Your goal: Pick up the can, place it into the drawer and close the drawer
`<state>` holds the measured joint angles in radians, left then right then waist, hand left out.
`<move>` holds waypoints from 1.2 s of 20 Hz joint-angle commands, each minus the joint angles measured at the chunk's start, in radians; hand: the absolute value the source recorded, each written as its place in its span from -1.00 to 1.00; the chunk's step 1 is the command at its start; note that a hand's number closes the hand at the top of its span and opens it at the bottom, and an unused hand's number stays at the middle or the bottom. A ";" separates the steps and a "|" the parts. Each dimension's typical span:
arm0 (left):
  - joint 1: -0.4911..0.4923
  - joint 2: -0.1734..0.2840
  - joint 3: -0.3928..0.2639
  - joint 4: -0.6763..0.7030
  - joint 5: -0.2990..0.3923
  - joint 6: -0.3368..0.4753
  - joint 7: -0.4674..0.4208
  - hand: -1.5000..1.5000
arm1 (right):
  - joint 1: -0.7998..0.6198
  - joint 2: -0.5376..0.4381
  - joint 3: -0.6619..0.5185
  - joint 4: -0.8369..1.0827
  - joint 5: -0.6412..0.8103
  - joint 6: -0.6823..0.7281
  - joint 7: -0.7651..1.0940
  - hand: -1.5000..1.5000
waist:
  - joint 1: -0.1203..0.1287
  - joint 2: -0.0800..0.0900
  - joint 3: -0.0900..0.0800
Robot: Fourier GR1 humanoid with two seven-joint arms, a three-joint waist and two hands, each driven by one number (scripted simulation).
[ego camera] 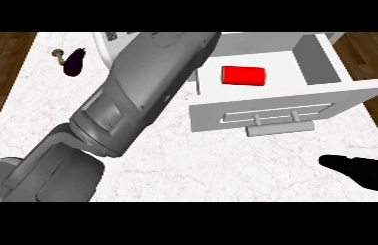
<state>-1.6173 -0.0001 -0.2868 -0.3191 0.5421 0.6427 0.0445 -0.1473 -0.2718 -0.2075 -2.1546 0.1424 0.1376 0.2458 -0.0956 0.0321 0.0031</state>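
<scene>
At the far left of the marble table (221, 159) lies a dark eggplant (73, 62), well apart from the task. The left forearm (140, 94) runs diagonally up toward the back; its hand is hidden, so I cannot tell how its fingers stand. The red can (244, 75) lies on its side inside the open white drawer (325, 64). It looks light, rigid, smooth and prone to rolling. What remains is pushing the drawer front, best by its handle (279, 120). The right hand (354, 170) rests at the right edge, fingers relaxed, holding nothing.
</scene>
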 commanded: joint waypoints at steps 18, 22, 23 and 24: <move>-0.045 0.022 0.019 0.045 0.023 -0.048 -0.030 -1.00 | -0.250 -0.019 0.341 0.561 0.700 -0.189 -0.160 -1.00 | 0.091 -0.019 -0.002; 0.016 0.013 0.041 0.013 0.032 -0.050 -0.057 -1.00 | -0.311 -0.001 0.354 0.770 0.767 -0.273 -0.241 -1.00 | 0.108 -0.023 -0.002; -0.002 0.039 0.037 0.013 0.023 -0.051 -0.023 -1.00 | -0.368 0.023 0.343 0.817 0.772 -0.295 -0.236 -1.00 | 0.114 -0.024 -0.002; -0.020 0.019 0.045 0.025 0.023 -0.040 -0.047 -1.00 | -0.394 0.045 0.348 0.900 0.791 -0.335 -0.258 -1.00 | 0.109 -0.015 -0.002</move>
<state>-1.6350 0.0202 -0.2552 -0.2889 0.5688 0.5975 0.0003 -0.4580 -0.2669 0.1329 -1.4379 0.8740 -0.1167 0.0285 0.0048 0.0149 0.0011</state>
